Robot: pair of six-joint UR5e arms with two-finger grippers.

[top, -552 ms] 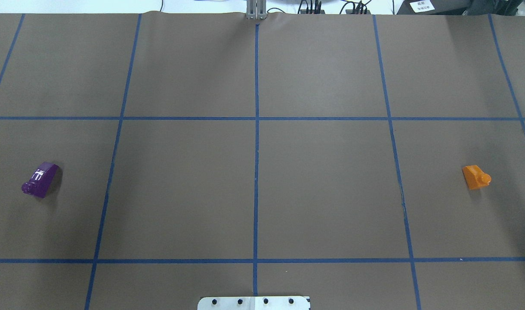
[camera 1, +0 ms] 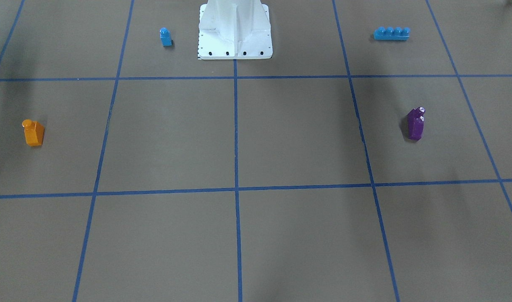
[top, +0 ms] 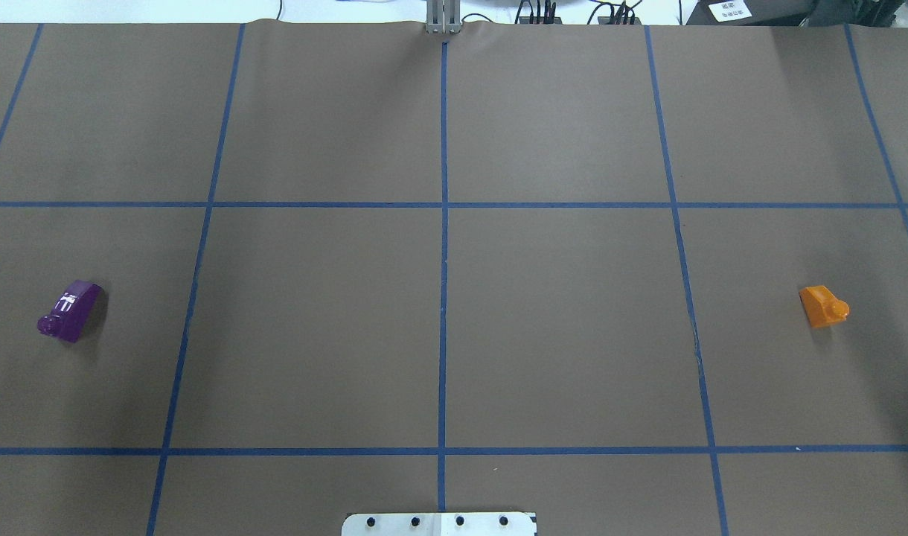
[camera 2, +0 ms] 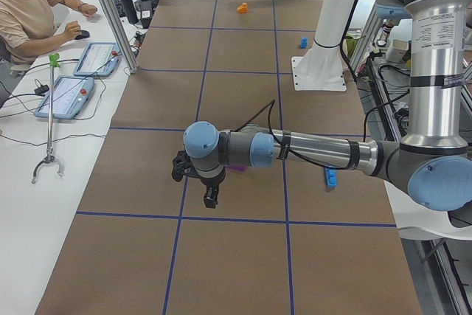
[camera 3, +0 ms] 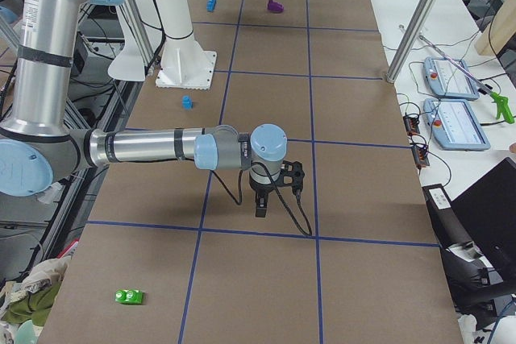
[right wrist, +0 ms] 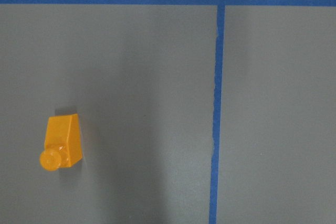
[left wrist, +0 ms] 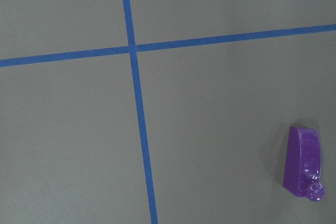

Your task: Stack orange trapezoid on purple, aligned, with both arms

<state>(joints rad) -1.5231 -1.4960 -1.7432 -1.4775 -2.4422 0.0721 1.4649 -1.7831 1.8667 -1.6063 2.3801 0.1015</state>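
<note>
Evidently unstarted | purple (top: pixel 68 311) clear of left jaws, orange (top: pixel 822 307) clear of right jaws | both jaws are wide open | grasps, stacking remain

In the exterior left view's middle, the purple (camera 2: pixel 237 170) is mostly hidden by the left arm (camera 2: pixel 317 151); the left claw (camera 2: pixel 210 198) is spread wide.

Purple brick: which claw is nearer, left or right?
Left. The left claw hangs high above the table, off to one side of the purple brick, which shows in its wrist view. The right claw is far off, over by the orange brick.
</note>
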